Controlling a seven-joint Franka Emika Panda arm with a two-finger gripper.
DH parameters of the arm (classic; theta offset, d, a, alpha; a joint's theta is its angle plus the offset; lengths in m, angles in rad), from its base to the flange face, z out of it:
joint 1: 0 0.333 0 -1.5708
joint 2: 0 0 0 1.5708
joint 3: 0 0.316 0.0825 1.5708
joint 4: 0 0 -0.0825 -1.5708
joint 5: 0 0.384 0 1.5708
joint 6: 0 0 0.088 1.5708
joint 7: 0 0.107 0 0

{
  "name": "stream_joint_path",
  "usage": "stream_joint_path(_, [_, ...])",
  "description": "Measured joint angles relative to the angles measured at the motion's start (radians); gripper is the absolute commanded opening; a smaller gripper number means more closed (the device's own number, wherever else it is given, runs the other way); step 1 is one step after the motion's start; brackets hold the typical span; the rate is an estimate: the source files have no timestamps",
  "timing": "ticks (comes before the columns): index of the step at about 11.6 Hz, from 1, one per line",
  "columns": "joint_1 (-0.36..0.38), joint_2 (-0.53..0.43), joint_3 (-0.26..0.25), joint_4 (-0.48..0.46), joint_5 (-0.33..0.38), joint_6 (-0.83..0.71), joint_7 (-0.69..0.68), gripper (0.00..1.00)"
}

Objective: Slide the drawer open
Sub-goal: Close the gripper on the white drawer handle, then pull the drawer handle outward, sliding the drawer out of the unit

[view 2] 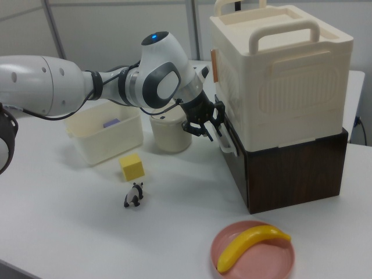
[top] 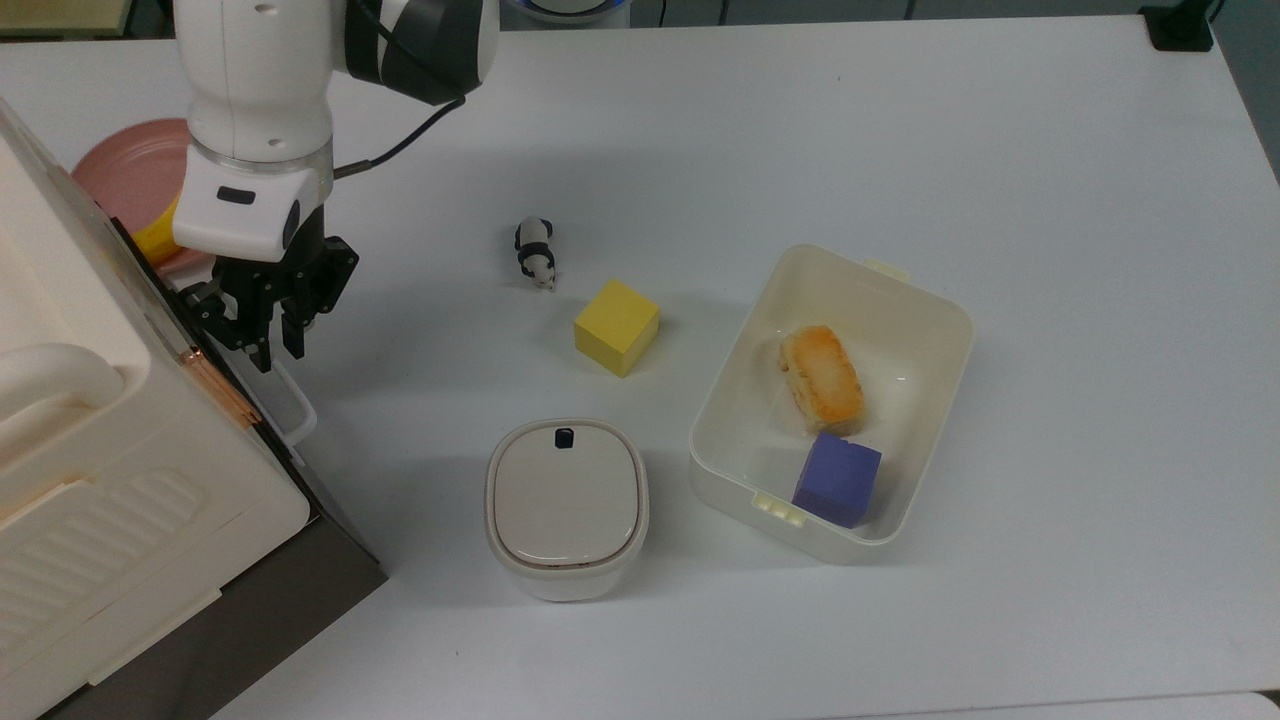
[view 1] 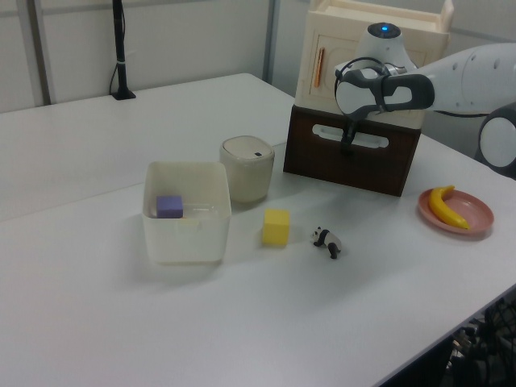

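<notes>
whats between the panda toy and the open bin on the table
In the top view the yellow cube lies between the panda toy and the open bin.

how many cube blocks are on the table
2: a yellow cube on the bare table beside the panda figurine, and a purple cube inside the cream bin next to the bread.
</notes>
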Motion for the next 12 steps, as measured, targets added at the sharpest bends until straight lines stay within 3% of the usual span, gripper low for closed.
stream_joint_path(4, [-0.001, 0.0, -0.001, 0.002, 0.0, 0.002, 0.003, 0.01])
stream_joint_path(12, [-0.001, -0.002, 0.002, 0.0, 0.0, 0.002, 0.003, 0.0])
